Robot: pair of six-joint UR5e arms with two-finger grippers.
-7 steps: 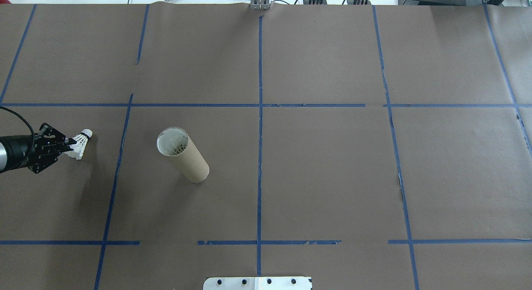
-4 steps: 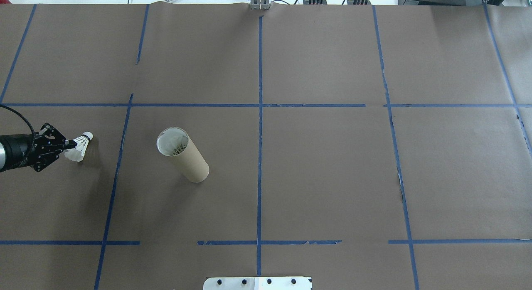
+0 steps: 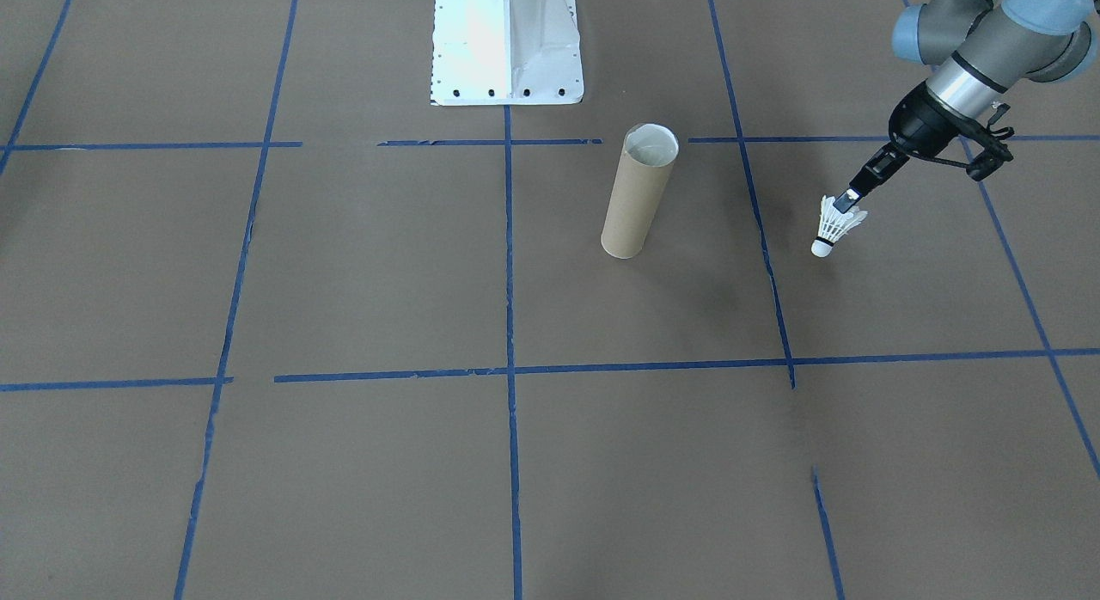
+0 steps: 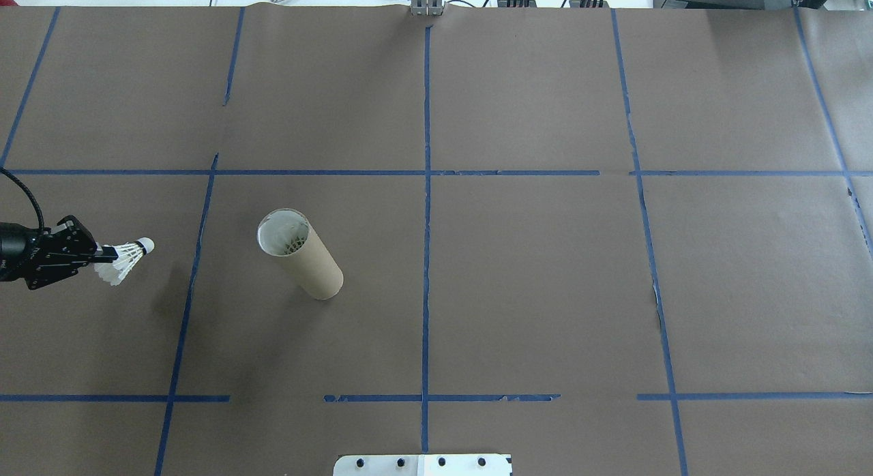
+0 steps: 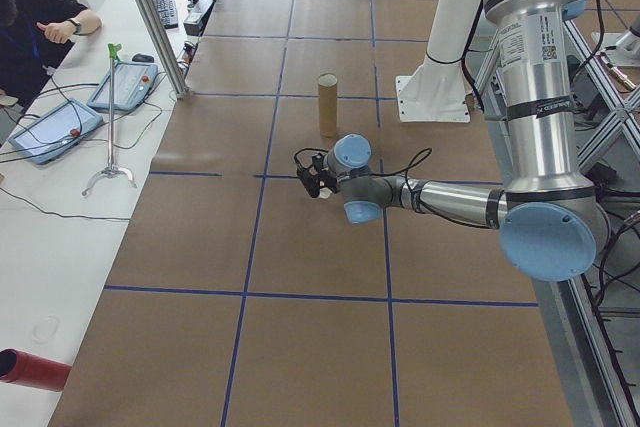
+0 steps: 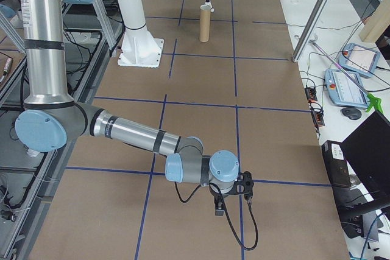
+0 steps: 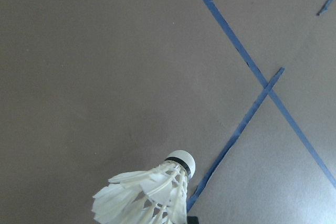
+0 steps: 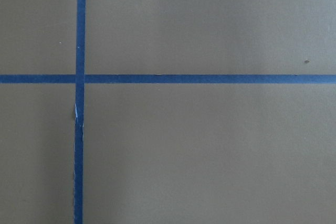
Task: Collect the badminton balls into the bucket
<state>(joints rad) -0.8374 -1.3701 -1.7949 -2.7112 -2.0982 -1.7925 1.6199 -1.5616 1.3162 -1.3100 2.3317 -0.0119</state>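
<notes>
A white feather shuttlecock hangs off the table at the left side, cork tip pointing away from the arm. My left gripper is shut on its feather skirt. In the left wrist view the shuttlecock fills the lower middle, over brown paper. The bucket, a tall brown cardboard tube, stands upright roughly a tube's length to the right of the shuttlecock, mouth up, with something pale and latticed inside. My right gripper shows only in the exterior right view, low over the table; I cannot tell its state.
Brown paper with blue tape lines covers the table. The white pedestal base stands at the robot's edge. A metal post rises at the far edge. A person sits beyond the far edge, beside tablets.
My left gripper has drawn back a little toward the robot's side with the shuttlecock held, and the wrist has turned so the shuttlecock lies more level.
</notes>
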